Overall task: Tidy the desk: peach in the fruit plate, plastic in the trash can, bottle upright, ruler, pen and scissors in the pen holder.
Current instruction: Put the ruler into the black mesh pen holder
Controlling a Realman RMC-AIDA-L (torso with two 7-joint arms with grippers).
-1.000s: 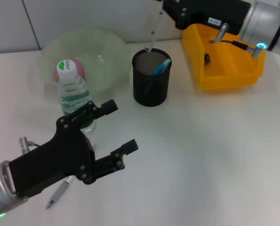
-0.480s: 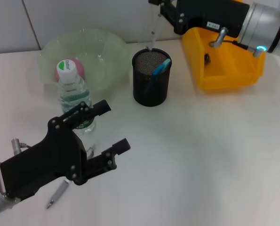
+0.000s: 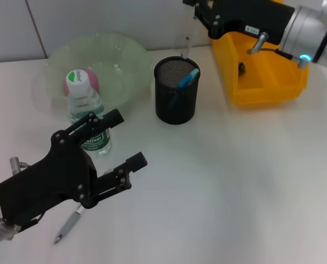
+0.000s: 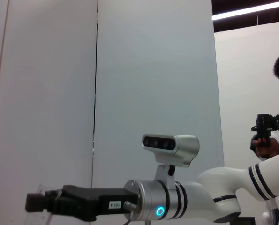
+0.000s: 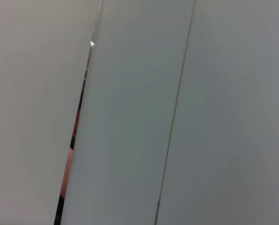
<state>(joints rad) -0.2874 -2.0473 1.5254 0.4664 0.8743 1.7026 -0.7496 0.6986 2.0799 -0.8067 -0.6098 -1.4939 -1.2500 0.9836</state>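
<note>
Peach (image 3: 82, 80) in the bowl (image 3: 116, 55), bottle (image 3: 88, 113) upright. Right pincer (image 3: 192, 12) grips the ruler (image 3: 184, 39) above the holder (image 3: 176, 91); left pincer (image 3: 123, 139) gapes above the pen (image 3: 68, 224).

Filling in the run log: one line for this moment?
right pincer: holding clear ruler over pen holder | left pincer: open above pen | bottle: upright
</note>
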